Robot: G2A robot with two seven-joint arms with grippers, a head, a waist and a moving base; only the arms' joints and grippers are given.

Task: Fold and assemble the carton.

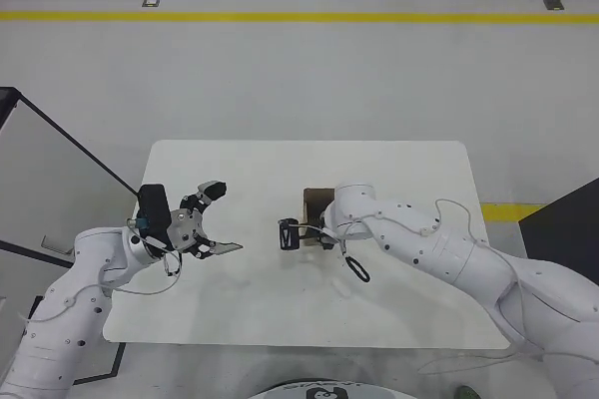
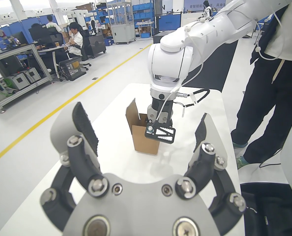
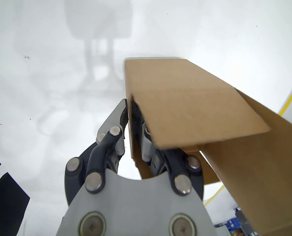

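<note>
Top view, carton (image 1: 315, 199): a small brown box on the white worktop (image 1: 399, 289), just right of frame centre, partly under the right arm (image 1: 429, 244).
Top view, left claw (image 1: 221, 217): spread wide and empty, left of centre, well apart from the carton and pointing toward it.
Left wrist view, carton: stands upright in mid-frame with its top open. A raised flap (image 2: 132, 116) stands at its left side, and the right arm's wrist sits over its right side.
Left wrist view, material: plain thin cardboard, judged light and empty, so it would likely slide on the smooth worktop if pushed unheld.
Right wrist view, right claw (image 3: 133, 122): pressed together on one carton wall, one finger (image 3: 122, 116) outside and the other inside.
Right wrist view, bent panel (image 3: 197, 114): folds over from the pinched wall across mid-frame toward the right edge.
Handling: the panels look stiff and the creases weak; a hard pinch would probably dent the board.
Where to hold: the upper rim of a wall, close to a corner, much as the right claw has it. The free claw would best press a flap near its crease, not at its tip.
</note>
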